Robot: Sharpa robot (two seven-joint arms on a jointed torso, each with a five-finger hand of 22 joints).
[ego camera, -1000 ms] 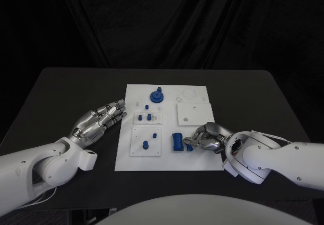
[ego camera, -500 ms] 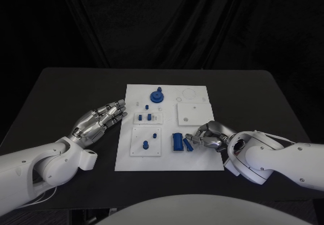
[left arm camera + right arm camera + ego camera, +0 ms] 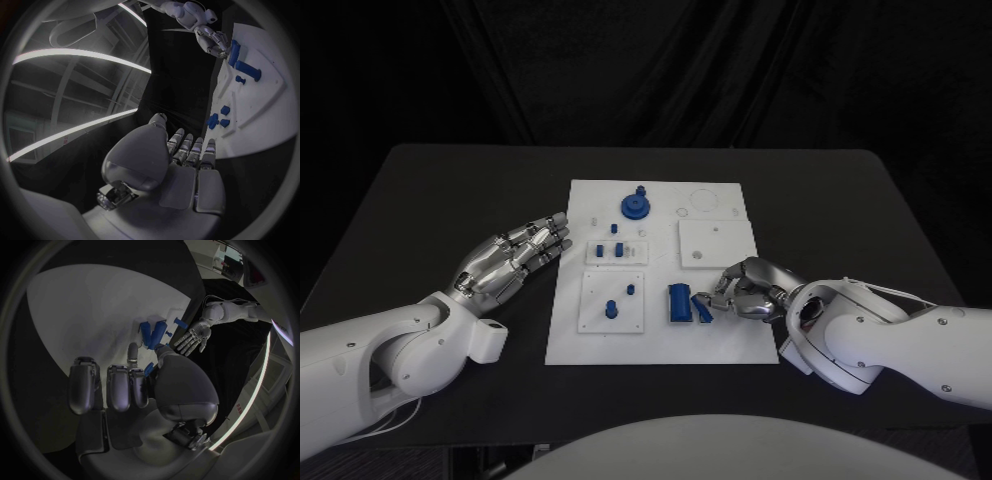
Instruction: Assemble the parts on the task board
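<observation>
Small blue part [image 3: 702,311] at right fingertips, not yet pinched, beside blue cylinders [image 3: 678,302]; grip steady, then lift straight. Left hand [image 3: 514,258] spread, empty.

Dim, dark surroundings; wrist views bend edges, perhaps slightly blurred.

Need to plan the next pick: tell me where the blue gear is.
In the head view, the blue gear sits at the far end of the task board, left of the round cut-outs, a short way from the left hand's fingertips.
</observation>
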